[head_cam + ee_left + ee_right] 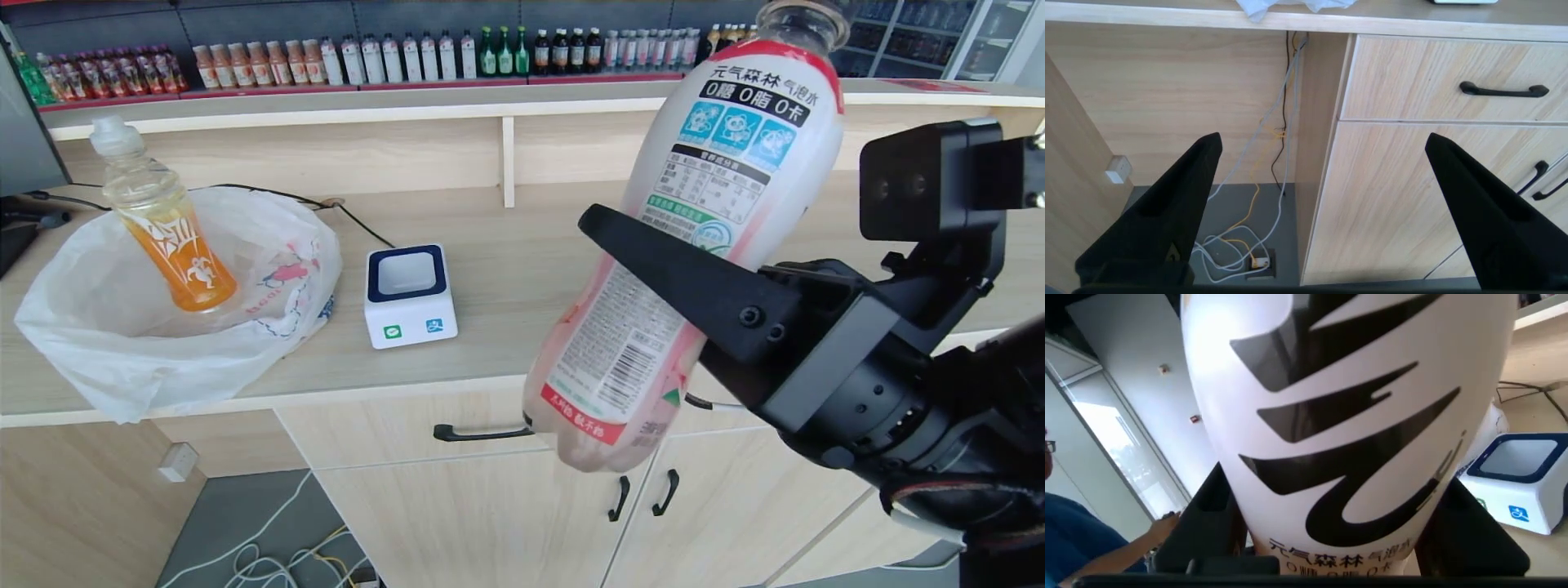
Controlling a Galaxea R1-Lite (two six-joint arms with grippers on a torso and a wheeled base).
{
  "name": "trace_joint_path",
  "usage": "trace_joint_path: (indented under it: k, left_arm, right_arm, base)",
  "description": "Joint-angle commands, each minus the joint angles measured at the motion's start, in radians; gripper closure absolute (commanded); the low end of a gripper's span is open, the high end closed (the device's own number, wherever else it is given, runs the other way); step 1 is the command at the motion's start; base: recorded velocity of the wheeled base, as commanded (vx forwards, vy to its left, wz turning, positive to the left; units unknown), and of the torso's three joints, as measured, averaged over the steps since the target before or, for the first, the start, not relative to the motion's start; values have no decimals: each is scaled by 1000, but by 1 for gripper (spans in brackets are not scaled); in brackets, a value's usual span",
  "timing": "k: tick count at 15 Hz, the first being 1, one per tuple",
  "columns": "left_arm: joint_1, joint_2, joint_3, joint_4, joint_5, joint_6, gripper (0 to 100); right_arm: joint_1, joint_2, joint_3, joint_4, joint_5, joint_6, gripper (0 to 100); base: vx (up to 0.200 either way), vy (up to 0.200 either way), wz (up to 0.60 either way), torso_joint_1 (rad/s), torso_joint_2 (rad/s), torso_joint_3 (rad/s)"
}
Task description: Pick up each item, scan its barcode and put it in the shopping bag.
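The right end effector [653,261] was clamped around the middle of a pink-labelled sparkling water bottle [718,163], holding it in the air, cap up and tilted. It hung in front of the worktop [506,269], on the robot's right. The barcode [624,367] on its lower label faced the head camera.

Between the bottle and the shopping bag [122,359] sat a white payment scanner [408,296] with a blue-rimmed window. A black cable [359,224] ran behind the scanner. The bag lay open at the worktop's left end, and an orange drink bottle [167,224] leaned inside it.

The left end effector [1323,143] was spread wide and held nothing. It sat below the worktop edge, facing a drawer [1413,77] and loose floor cables [1241,245]. Bottled drinks lined the back shelf [408,57].
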Motion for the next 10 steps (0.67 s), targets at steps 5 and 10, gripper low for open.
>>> trace_joint_path:
  k: [5,10]
  left_arm:
    - [0,0,0,1,0,0,0]
    - [0,0,0,-1,0,0,0]
  right_arm:
    - [46,-9,-28,-1,17,70,100]
    - [47,-38,-30,-1,17,107,100]
  base:
    - [0,0,0,0,0,0]
    - [0,0,0,0,0,0]
